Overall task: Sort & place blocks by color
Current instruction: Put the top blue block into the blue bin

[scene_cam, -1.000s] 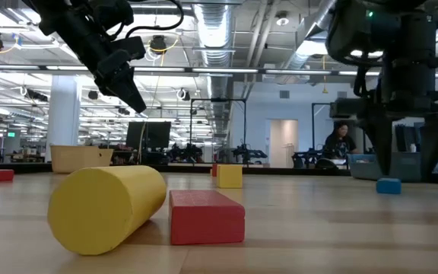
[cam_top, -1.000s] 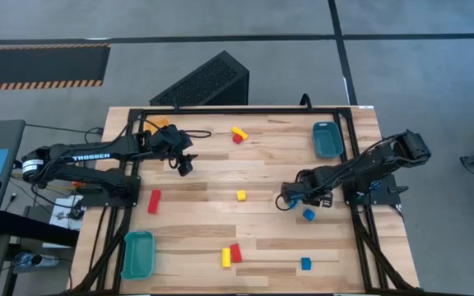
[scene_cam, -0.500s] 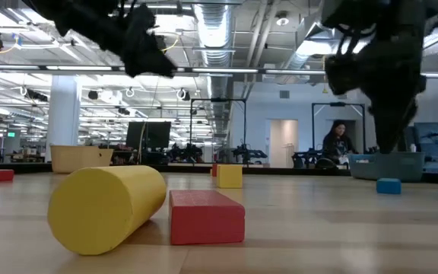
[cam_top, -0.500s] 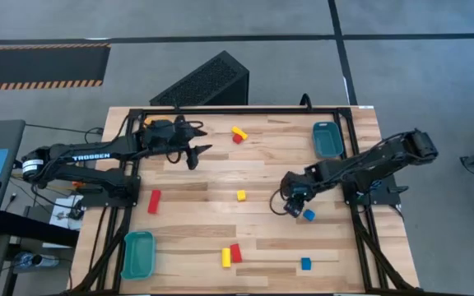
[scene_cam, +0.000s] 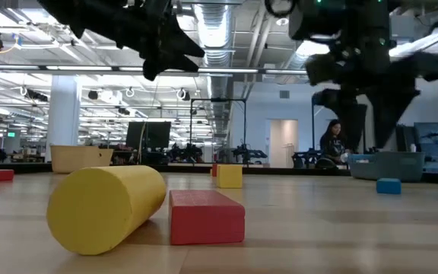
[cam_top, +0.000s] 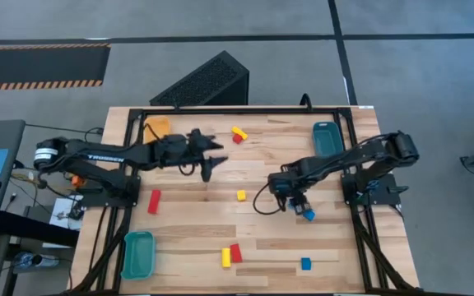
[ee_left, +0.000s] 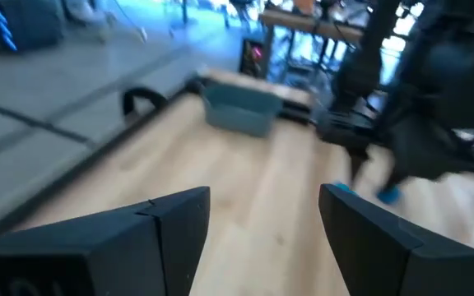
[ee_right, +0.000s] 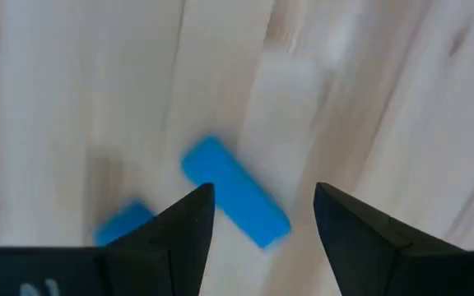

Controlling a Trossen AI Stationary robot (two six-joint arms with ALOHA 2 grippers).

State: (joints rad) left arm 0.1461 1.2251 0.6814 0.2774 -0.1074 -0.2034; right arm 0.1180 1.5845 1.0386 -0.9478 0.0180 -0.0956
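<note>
My right gripper (ee_right: 262, 222) points down, open, over a blue bar (ee_right: 235, 193) that lies flat on the wood; a second blue block (ee_right: 126, 224) lies close beside it. In the high view this gripper (cam_top: 293, 196) hovers just left of a blue block (cam_top: 308, 215). My left gripper (cam_top: 206, 168) stands open and nearly level above the table's far middle, holding nothing (ee_left: 262, 222). Loose on the table lie a yellow cube (cam_top: 241, 195), a red bar (cam_top: 154, 201), a yellow and red pair (cam_top: 239, 133), another yellow and red pair (cam_top: 230, 255) and a blue cube (cam_top: 305, 263).
One teal tray (cam_top: 327, 138) sits at the far right, another (cam_top: 138, 253) at the near left, and an orange-yellow tray (cam_top: 156, 127) at the far left. A black frame (cam_top: 237, 111) runs around the table's edges. A person (scene_cam: 333, 144) shows in the room beyond.
My left gripper has swung toward the table's right edge and tipped up from pointing down to nearly level. My right gripper has rolled about its own axis, risen a little and shifted slightly over the blue blocks. No block has moved.
</note>
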